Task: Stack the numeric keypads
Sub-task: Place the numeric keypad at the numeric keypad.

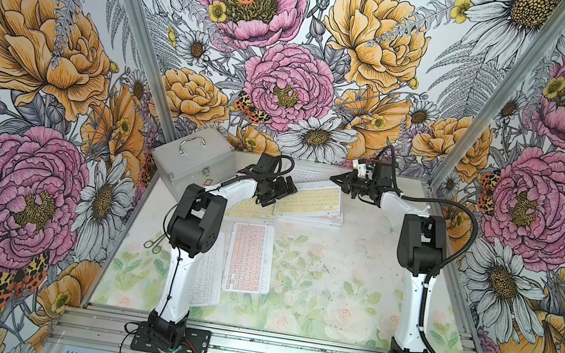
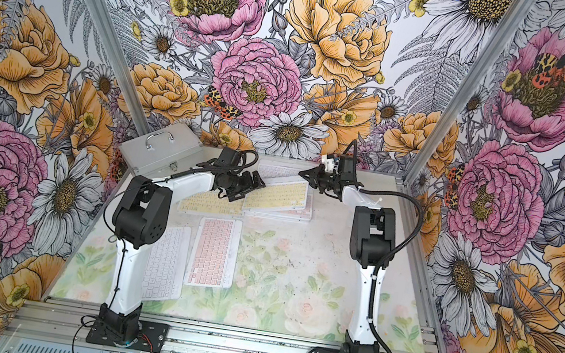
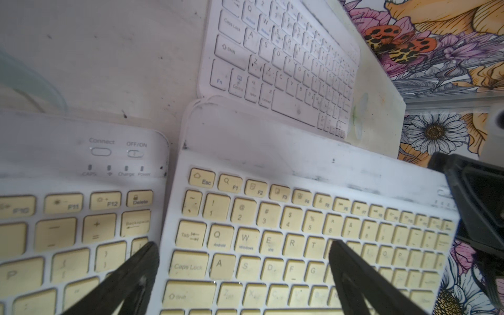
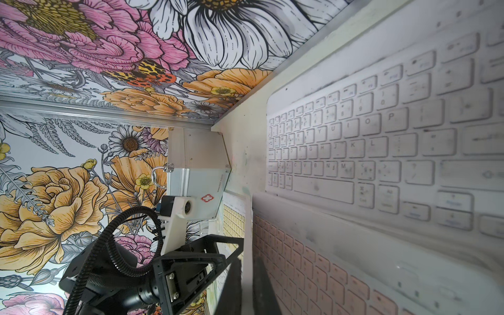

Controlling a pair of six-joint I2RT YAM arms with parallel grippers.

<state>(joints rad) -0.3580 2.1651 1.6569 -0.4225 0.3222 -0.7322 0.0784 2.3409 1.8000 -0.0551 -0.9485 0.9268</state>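
could shove the crooked yellow keypad [image 1: 308, 200] off the back-middle stack [image 1: 308, 220] onto the loose yellow keypad [image 1: 248, 211] if closing off-centre with spread fingers of the left gripper [image 1: 289, 186], or drag it with the fingers of the right gripper [image 1: 335, 181], closed on its edge.

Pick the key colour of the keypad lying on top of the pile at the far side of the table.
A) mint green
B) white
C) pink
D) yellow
D: the top keypad of the pile shows yellow keys in both top views, and the left wrist view shows the same yellow keys under the open left gripper.
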